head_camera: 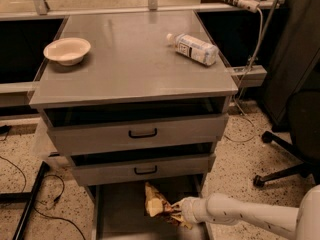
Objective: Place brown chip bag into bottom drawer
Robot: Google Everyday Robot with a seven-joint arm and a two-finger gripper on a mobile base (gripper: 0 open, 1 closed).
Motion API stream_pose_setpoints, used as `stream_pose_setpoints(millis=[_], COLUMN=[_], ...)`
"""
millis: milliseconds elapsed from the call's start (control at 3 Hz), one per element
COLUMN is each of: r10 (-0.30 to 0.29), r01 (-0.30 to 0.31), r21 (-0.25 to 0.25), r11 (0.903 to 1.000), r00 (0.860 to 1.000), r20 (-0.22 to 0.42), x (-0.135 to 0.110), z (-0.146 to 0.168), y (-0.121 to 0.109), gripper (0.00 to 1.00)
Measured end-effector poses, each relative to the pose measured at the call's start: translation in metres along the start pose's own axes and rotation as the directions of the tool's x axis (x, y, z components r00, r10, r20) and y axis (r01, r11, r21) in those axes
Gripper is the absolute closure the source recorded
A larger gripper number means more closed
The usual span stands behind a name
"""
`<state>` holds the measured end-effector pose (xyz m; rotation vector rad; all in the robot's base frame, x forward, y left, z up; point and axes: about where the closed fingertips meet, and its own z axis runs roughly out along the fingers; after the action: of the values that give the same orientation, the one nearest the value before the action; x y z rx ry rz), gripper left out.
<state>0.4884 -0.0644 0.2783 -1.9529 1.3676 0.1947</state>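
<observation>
The brown chip bag (pixel 156 204) is crumpled, tan-yellow and dark brown, and sits low over the floor of the open bottom drawer (pixel 117 214), just in front of the middle drawer's face. My gripper (pixel 176 211) reaches in from the lower right on a white arm (pixel 240 215) and is at the bag's right end, touching it. The bag hides the fingertips. I cannot tell whether the bag rests on the drawer floor or hangs just above it.
Two upper drawers with black handles (pixel 142 133) are slightly ajar. On the cabinet top stand a cream bowl (pixel 67 50) at the left and a lying clear bottle (pixel 195 48) at the right. A black office chair base (pixel 285 159) stands at the right; cables (pixel 35 194) lie on the floor at the left.
</observation>
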Motion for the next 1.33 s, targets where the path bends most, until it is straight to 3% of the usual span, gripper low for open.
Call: stream_pose_setpoints(millis=[333,667,1000,1333], r10=[-0.001,-0.038,-0.124,-0.213], r01=[0.001,0.036,0.118,0.208], r21=[0.000,0.027,0.063,0.050], r11=[1.0000,0.9990,0.9910,0.9768], r00=[1.000,0.998,0.986,0.968], r20=[0.000,0.049,0.109,0.131], x=[0.000,0.004,0.008,0.015], z=[0.001,0.008,0.019,0.030], y=[0.000,-0.002,-0.008,-0.007], gripper=[1.00,1.00,1.00,1.00])
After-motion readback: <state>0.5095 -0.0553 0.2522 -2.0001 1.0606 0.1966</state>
